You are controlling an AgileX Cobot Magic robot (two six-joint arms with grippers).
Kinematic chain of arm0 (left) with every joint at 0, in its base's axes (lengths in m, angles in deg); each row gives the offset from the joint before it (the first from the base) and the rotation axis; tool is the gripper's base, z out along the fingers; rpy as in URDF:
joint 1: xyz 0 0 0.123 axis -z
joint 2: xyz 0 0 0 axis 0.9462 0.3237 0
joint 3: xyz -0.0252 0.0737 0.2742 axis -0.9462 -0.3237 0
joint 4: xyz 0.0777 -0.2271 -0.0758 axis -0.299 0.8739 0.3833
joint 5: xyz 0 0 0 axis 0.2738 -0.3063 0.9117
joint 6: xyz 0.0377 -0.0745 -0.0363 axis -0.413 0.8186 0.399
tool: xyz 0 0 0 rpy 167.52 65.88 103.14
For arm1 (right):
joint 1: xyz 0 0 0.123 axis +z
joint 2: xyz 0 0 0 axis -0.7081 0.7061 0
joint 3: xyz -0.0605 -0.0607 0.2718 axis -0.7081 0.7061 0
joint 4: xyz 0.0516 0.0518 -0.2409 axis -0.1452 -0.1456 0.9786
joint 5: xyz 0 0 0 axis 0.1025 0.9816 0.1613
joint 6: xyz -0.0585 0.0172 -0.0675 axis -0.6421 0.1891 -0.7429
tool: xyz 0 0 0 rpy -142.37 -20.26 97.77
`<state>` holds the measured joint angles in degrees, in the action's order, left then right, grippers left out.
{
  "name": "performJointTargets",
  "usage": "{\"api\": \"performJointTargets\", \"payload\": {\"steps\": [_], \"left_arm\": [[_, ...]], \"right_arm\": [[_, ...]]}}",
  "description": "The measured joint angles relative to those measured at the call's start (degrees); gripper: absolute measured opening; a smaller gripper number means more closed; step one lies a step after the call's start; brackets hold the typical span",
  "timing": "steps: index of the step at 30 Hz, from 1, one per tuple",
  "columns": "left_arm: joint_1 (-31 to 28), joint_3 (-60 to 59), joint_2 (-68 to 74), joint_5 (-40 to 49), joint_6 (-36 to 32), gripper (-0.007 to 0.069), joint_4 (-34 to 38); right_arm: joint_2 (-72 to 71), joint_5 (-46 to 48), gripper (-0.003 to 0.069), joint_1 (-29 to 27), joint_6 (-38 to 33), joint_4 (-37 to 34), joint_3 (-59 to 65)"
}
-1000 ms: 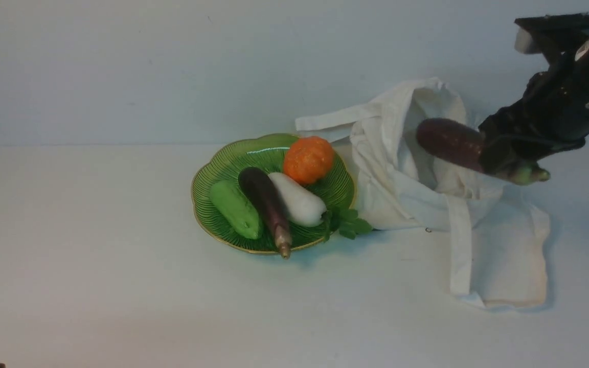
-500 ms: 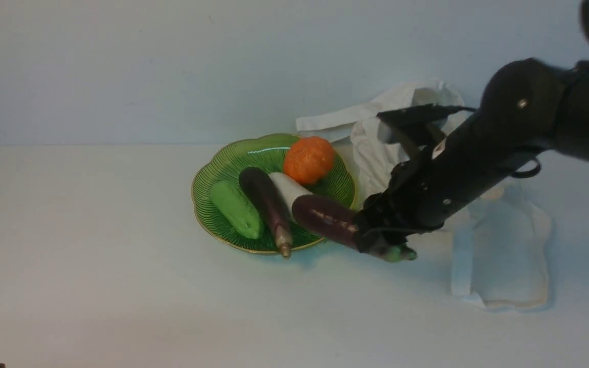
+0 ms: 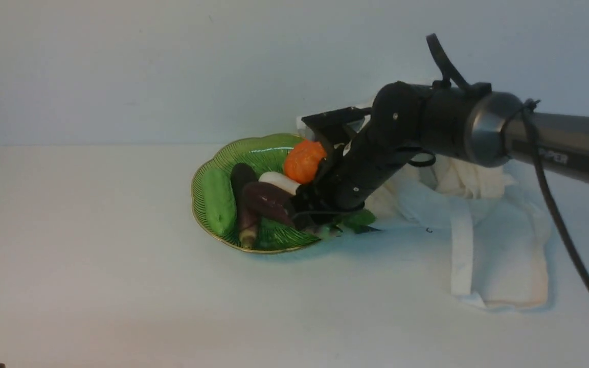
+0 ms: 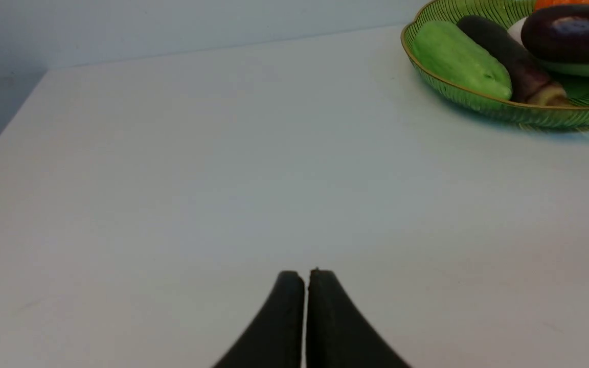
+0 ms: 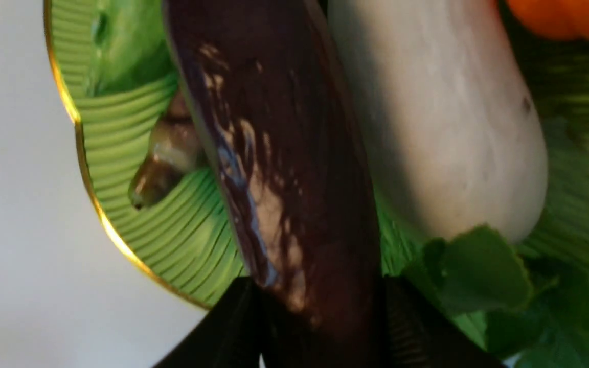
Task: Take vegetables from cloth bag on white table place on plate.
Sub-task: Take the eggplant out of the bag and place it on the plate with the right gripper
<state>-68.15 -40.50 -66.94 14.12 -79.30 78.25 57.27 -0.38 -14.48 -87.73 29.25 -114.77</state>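
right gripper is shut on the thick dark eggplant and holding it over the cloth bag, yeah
Not quite. The right gripper is shut on the thick dark eggplant, but it holds it over the green plate, next to the white radish, not over the cloth bag. The front view shows this.

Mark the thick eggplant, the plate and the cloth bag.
thick eggplant (image 3: 269, 201): front view, middle of its dark body.
plate (image 3: 256, 152): front view, bare ribbed surface near the far rim.
cloth bag (image 3: 509, 271): front view, flat lower panel lying on the table.
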Motion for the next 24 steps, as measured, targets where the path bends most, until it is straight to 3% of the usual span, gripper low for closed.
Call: {"api": "performJointTargets", "payload": {"steps": [16, 21, 24], "left_arm": [[0.00, 0.00, 0.00, 0.00, 0.00, -0.0005, 0.00], [0.00, 0.00, 0.00, 0.00, 0.00, -0.0005, 0.00], [0.00, 0.00, 0.00, 0.00, 0.00, -0.0005, 0.00]], "right_arm": [[3.71, -8.52, 0.0283, 0.00, 6.10, -0.96, -2.66], [3.64, -7.96, 0.0401, 0.00, 6.20, -1.07, -2.66], [2.67, -6.25, 0.0514, 0.00, 6.20, -0.88, -2.66]]}}
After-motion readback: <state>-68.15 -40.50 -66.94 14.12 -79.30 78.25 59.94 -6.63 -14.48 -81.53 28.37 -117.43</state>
